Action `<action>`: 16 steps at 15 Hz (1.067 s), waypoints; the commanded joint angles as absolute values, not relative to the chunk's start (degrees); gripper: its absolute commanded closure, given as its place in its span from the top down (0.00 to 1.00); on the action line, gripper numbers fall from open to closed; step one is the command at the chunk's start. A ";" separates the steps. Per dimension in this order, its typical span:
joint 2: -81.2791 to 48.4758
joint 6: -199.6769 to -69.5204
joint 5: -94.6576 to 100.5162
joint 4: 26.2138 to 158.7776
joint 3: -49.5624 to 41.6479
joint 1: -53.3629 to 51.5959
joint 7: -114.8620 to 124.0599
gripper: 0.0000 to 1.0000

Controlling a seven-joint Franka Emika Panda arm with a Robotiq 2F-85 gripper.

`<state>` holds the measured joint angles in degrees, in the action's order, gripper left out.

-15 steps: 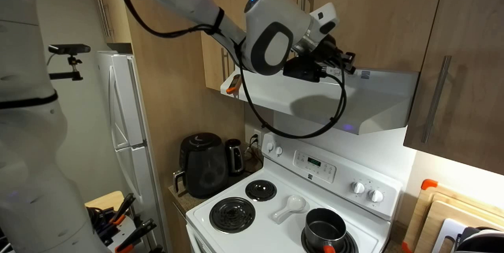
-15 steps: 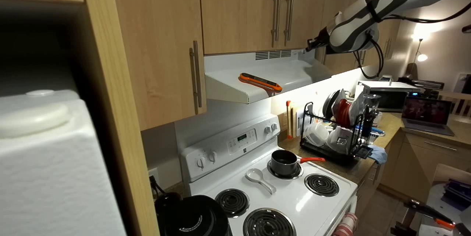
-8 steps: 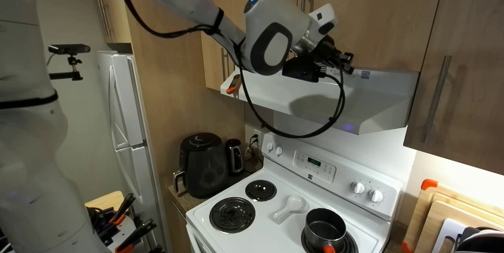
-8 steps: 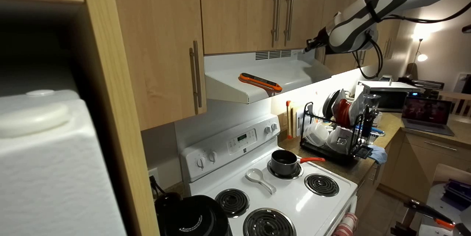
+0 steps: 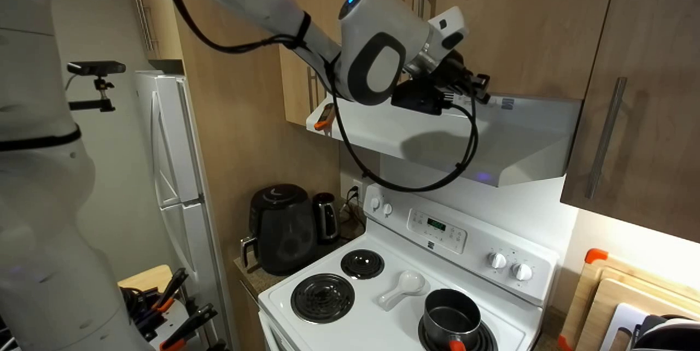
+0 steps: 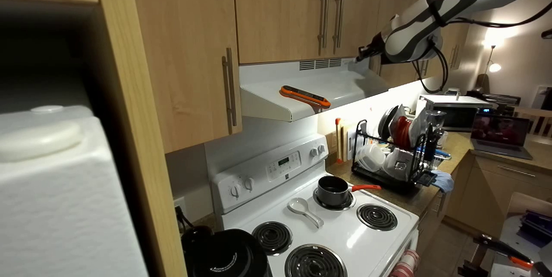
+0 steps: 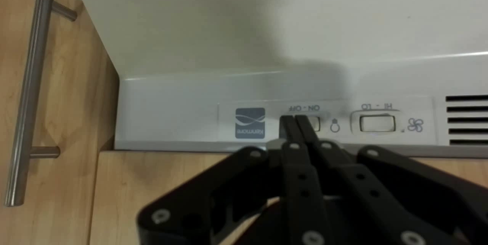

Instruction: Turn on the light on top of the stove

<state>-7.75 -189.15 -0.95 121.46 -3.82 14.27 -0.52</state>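
so in the wrist view the gripper (image 7: 294,117) was right up front, its two fingers (image 7: 293,153) pressed flat together, no gap i could see and nothing held. the tips sat in front of the light switch (image 7: 315,123) on the range hood (image 7: 171,123) and hid part of it. couldn't tell if they were actually touching it tbh. the on/off print (image 7: 304,108) by it read upside down, with a bulb icon (image 7: 334,126) just beside the switch and the fan switch (image 7: 377,123) past that. the kenmore badge (image 7: 249,123) was on the opposite side of the fingertips.

down below in an exterior view, the stove (image 6: 340,234) had a pot (image 6: 332,193) on a back burner (image 6: 350,201). further off: a loaded dish rack (image 6: 384,180), then a laptop (image 6: 500,130), and way back a glowing floor lamp (image 6: 494,67).
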 commanded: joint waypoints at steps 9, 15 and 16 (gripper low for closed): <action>-10.09 -189.88 -1.46 119.18 -0.43 17.30 0.17 0.03; -11.55 -189.96 -1.37 117.29 0.78 18.69 0.07 0.03; -11.78 -189.90 -1.37 117.03 1.14 19.04 0.07 0.03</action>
